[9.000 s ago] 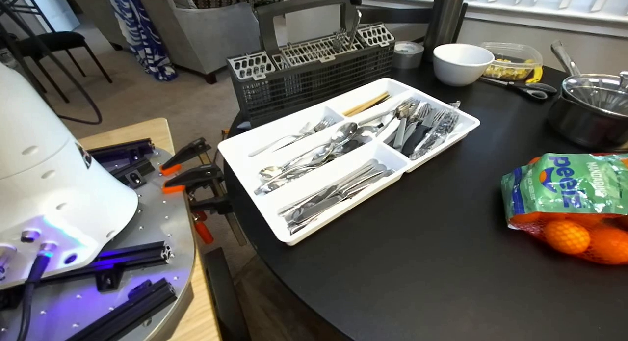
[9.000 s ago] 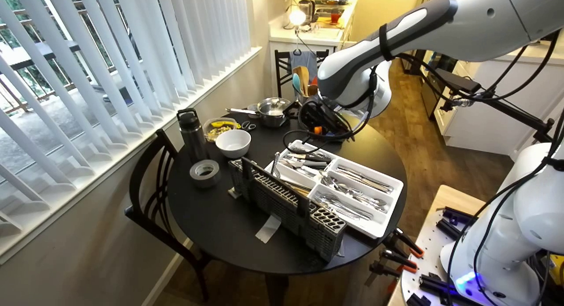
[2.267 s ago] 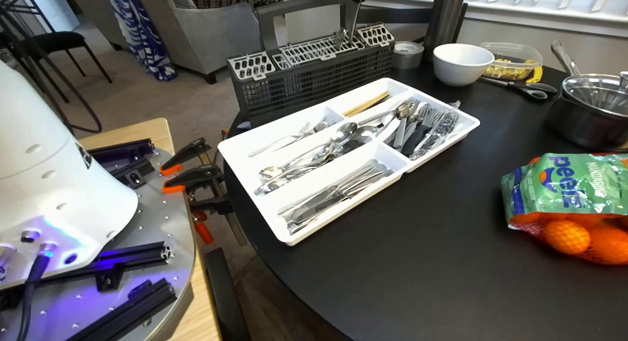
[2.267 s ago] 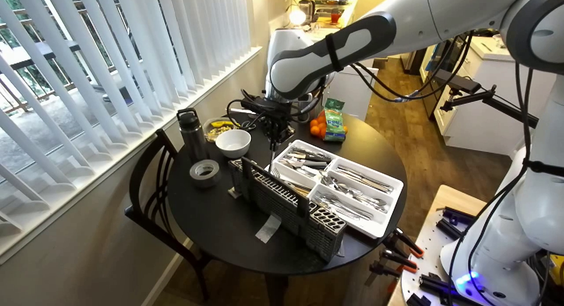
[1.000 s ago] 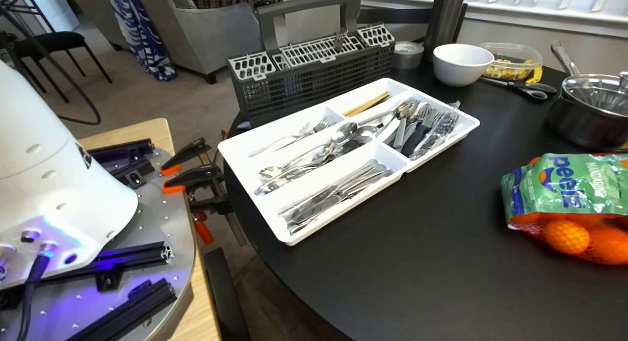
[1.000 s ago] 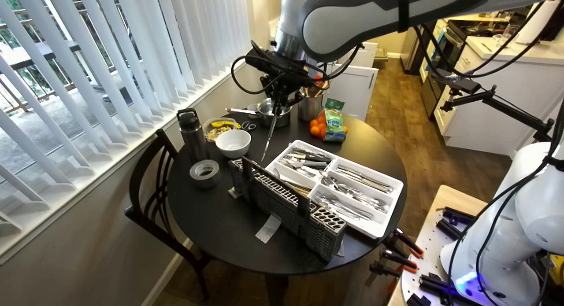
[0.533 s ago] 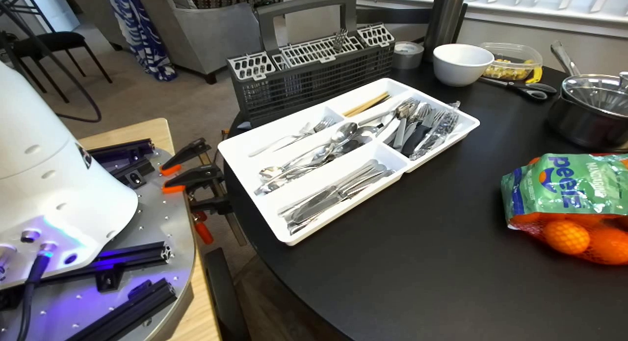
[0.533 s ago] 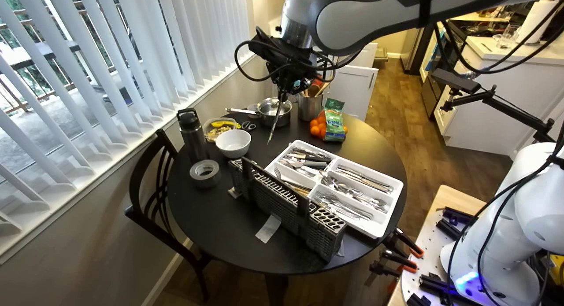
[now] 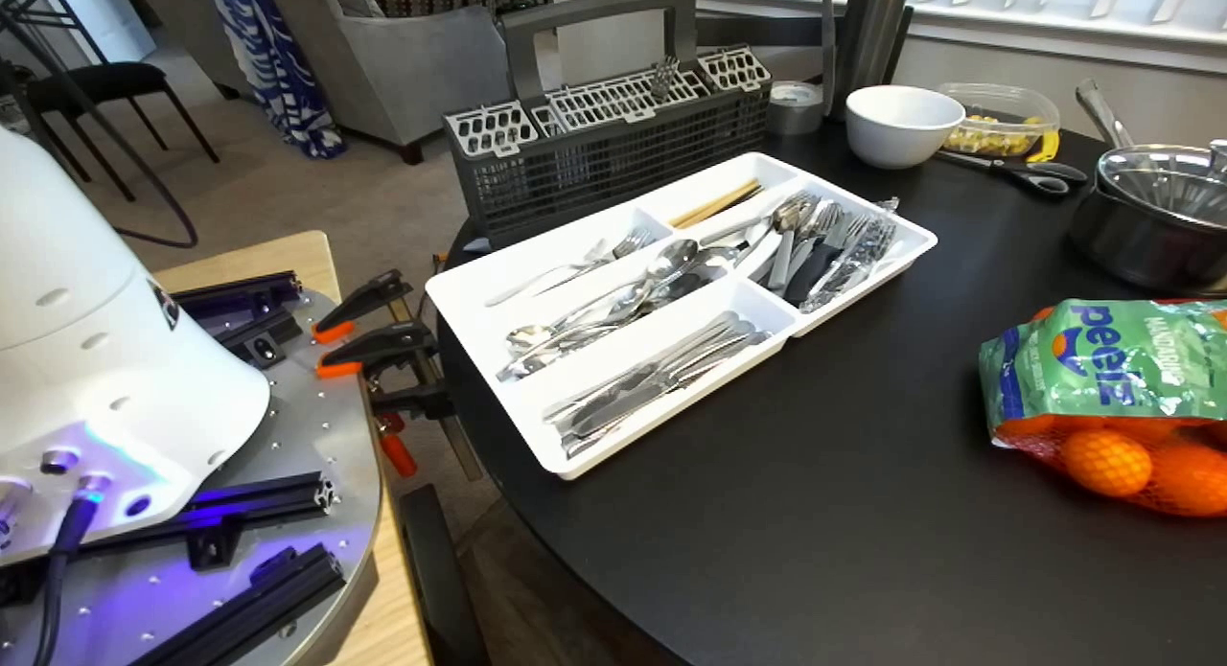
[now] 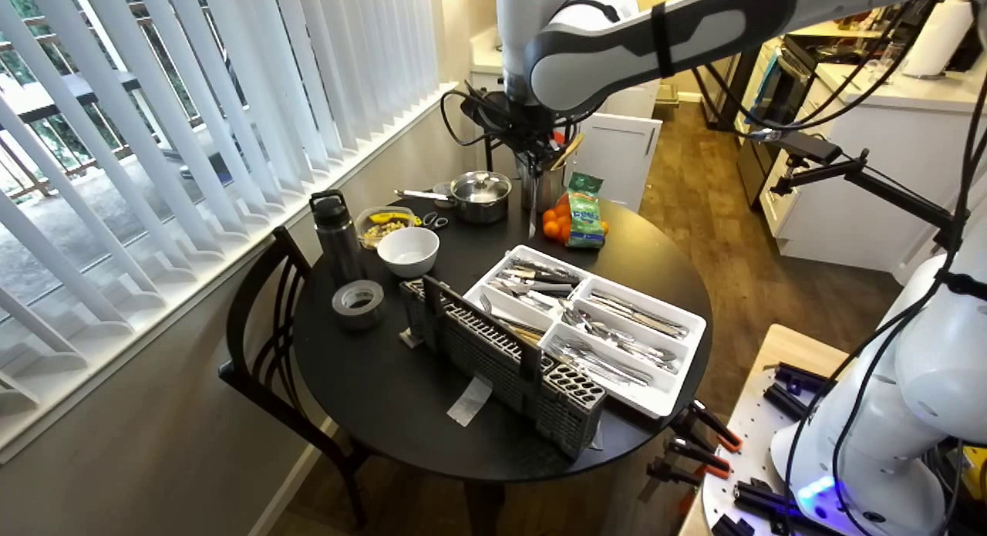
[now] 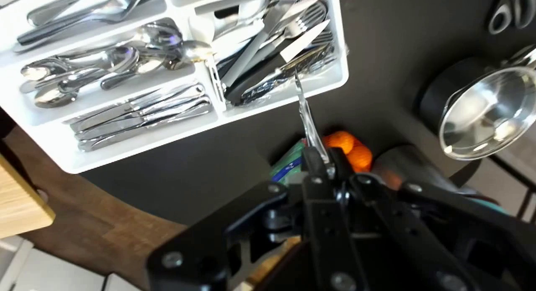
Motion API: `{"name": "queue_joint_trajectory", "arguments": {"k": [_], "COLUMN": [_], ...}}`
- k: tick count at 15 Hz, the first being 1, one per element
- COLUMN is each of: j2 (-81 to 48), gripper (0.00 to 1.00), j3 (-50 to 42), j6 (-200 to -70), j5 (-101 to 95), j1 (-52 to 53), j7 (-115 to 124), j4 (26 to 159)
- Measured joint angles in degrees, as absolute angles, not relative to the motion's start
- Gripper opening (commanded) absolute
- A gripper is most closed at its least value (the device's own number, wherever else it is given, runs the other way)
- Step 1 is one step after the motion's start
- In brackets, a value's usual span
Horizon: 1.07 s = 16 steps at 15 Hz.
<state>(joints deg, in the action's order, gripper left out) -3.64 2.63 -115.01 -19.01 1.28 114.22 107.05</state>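
holds metal utensil (image 11: 308, 119) clenched in gripper (image 11: 327, 162) above black table (image 10: 362, 397), exposing grip in wrist view but only utensil in an exterior view, overlapping tape roll (image 9: 794, 115), with mandarin bag (image 10: 584, 216) nearby.

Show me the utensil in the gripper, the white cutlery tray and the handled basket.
Utensil (image 11: 310, 122), wrist view: middle of its visible length.
White cutlery tray (image 9: 613, 357), an exterior view: bare inner divider.
Handled basket (image 9: 618, 153), an exterior view: mesh side.
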Motion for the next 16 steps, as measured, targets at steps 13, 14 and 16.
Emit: {"name": "queue_joint_trajectory", "arguments": {"k": [13,14,16], "j2": [-19.65,-19.65,-19.77], "gripper": [0.02,0.02,0.02], "j3": [-1.05,-0.97,-1.01], "j6": [-87.22,-86.65,-86.23], "j5": [-19.32,-19.23,-18.50], "j1": [6.89,7.25,7.24], "j7": [120.37,120.37,120.35], "j4": [92.07,91.73,91.67]}}
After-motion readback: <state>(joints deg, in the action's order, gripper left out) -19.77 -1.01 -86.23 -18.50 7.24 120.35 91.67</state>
